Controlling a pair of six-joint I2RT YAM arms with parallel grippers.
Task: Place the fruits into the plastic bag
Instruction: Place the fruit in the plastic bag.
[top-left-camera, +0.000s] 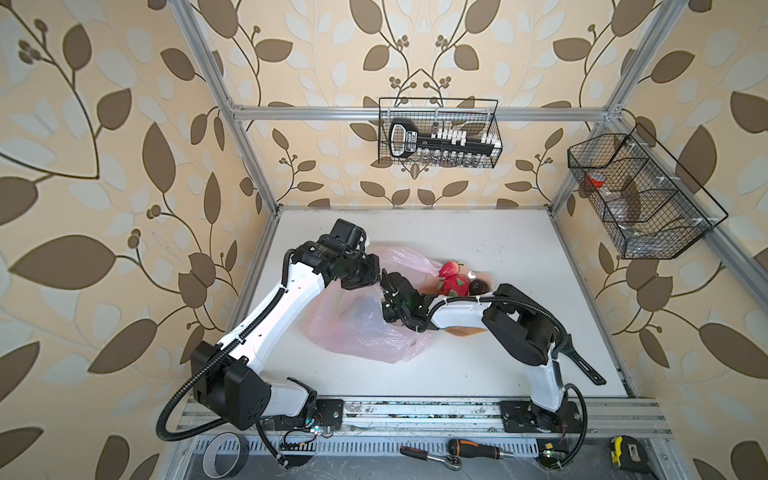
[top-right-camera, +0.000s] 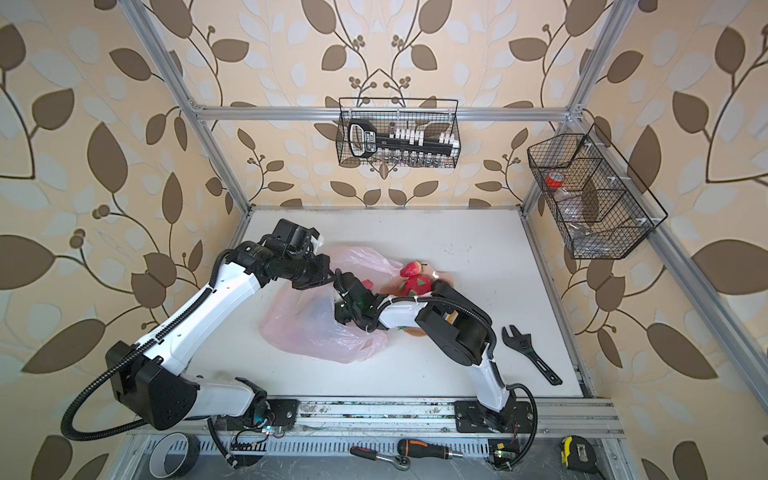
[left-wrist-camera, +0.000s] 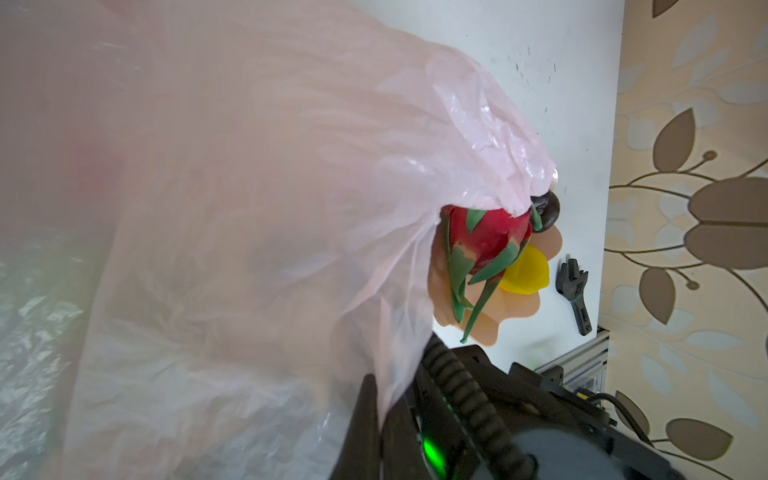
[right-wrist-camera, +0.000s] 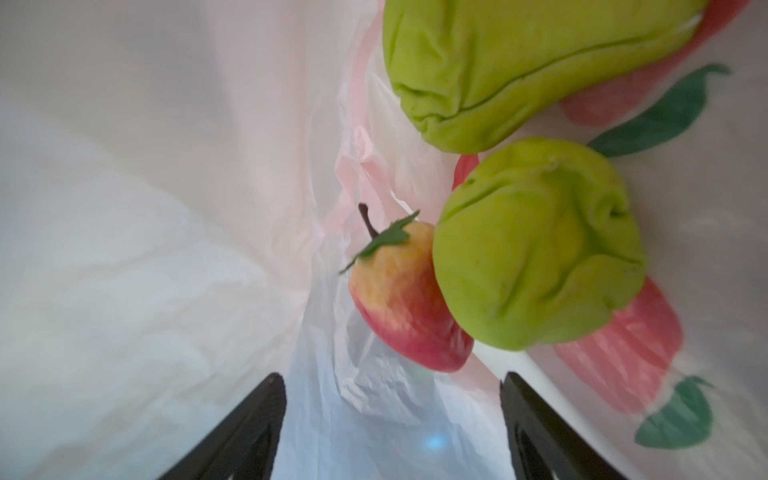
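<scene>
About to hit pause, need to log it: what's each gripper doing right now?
Left gripper: shut, pinching the thin translucent pale-pink plastic bag.
Right gripper: open inside the bag, holding nothing.

Nothing legible is showing; the label (top-left-camera: 411, 144) on the black tool holder (top-left-camera: 457, 144) in the wire basket (top-left-camera: 436, 163) is reading as blur.

The left arm (top-left-camera: 274, 307) is stretched to the plastic bag's (top-left-camera: 365, 336) mouth, where the left gripper (top-left-camera: 371, 276) is clamped on the film. The right arm (top-left-camera: 457, 316) is bent toward the bag, with the right gripper (right-wrist-camera: 391, 376) held inside it, jaws spread and empty.
</scene>
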